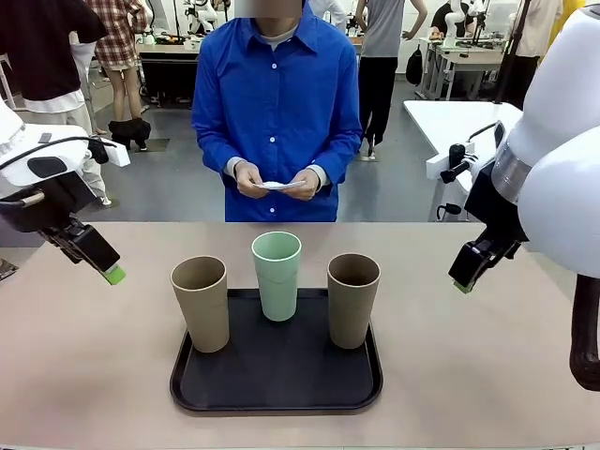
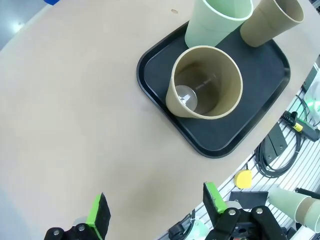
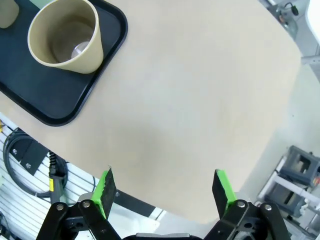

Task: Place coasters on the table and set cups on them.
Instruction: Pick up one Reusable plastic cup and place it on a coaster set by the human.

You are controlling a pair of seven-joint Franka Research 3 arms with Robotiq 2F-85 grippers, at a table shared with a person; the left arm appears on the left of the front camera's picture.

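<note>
The three cups, tan (image 1: pixel 201 303), mint green (image 1: pixel 277 275) and tan (image 1: pixel 353 299), stand upright on the black tray (image 1: pixel 277 394) in the middle of the counter (image 1: pixel 94 375), probably parked there until coasters are laid. Both tan ones look empty, but the mint one's bottom is hidden. The white coasters (image 1: pixel 275 186) are beyond the tray in the person's hands (image 1: pixel 305 184), none yet on the counter. The left tool (image 2: pixel 155 212) and right tool (image 3: pixel 165 190) hang to either side of the tray, jaws apart and holding nothing, drawing back from it.
</note>
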